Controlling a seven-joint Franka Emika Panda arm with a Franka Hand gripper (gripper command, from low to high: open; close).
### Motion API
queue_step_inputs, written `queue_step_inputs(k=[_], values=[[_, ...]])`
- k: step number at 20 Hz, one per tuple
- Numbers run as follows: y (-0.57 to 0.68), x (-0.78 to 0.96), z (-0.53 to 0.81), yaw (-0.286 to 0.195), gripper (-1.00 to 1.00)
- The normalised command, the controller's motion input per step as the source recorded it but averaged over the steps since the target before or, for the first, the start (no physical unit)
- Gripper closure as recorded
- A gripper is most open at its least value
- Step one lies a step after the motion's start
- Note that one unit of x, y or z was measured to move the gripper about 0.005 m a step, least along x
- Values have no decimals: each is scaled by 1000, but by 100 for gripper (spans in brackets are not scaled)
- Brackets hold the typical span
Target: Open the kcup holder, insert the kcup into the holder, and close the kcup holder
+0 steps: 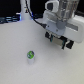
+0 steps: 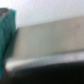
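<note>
Hovering over the white table [image 1: 15, 60], the gripper [image 1: 59, 40] sat well apart from the kcup [image 1: 31, 55]; whether its jaws were spread could not be told. The kcup holder was not clearly visible. Opening it seemingly came first, calling for locating its front.

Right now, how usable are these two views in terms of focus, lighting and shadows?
Exterior view: low-resolution and soft; even lighting on the white table; the kcup is readable, with a faint shadow beside it, and darker shadow lies under the gripper. Wrist view: badly out of focus, only a teal patch and grey-brown bands, nothing identifiable; the gripper's jaws cannot be judged in either view.
</note>
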Motion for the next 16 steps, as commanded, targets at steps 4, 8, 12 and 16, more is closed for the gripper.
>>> queue_step_inputs(k=[4,8,12,16], values=[[-471,320,339,-189,-100],[-599,193,285,-202,-100],[-587,133,217,-222,-100],[-542,138,139,-246,-100]])
